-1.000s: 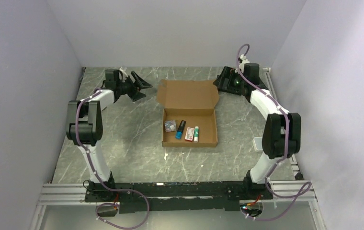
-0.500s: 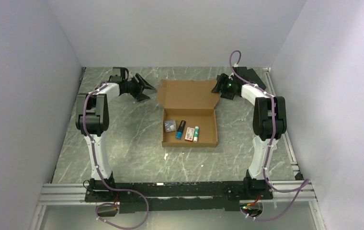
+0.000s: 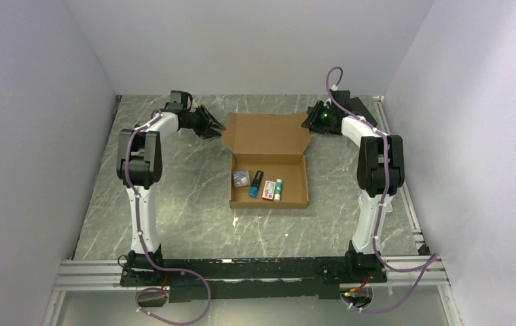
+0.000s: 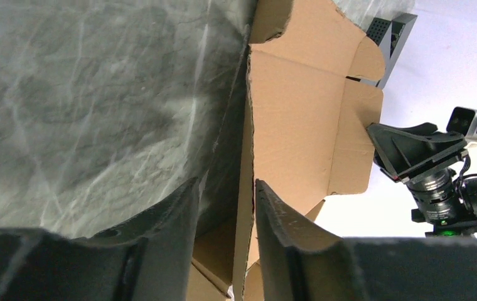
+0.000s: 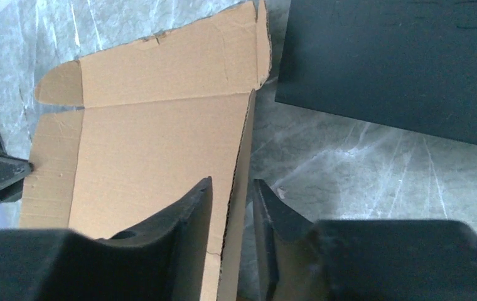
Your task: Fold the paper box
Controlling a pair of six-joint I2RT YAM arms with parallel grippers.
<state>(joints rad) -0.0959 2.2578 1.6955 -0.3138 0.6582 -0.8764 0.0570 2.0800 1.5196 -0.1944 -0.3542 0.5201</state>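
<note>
Lid edges between my fingers, both sides.
The paper box (image 3: pixel 269 178) sits mid-table with its lid (image 3: pixel 267 133) open towards the far side. My left gripper (image 3: pixel 216 128) straddles the lid's left edge, narrow but gapped. My right gripper (image 3: pixel 307 121) straddles the right edge, and it is not yet clamped.

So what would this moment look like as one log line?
left gripper: straddling paper box lid's left edge, unclamped | right gripper: straddling right edge, unclamped | box: not yet closed

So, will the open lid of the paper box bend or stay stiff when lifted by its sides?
Probably stiff across the panel: the lid is corrugated board, yet it should hinge at its creases. Thin and shallow, so likely light: the paper box may slide.
</note>
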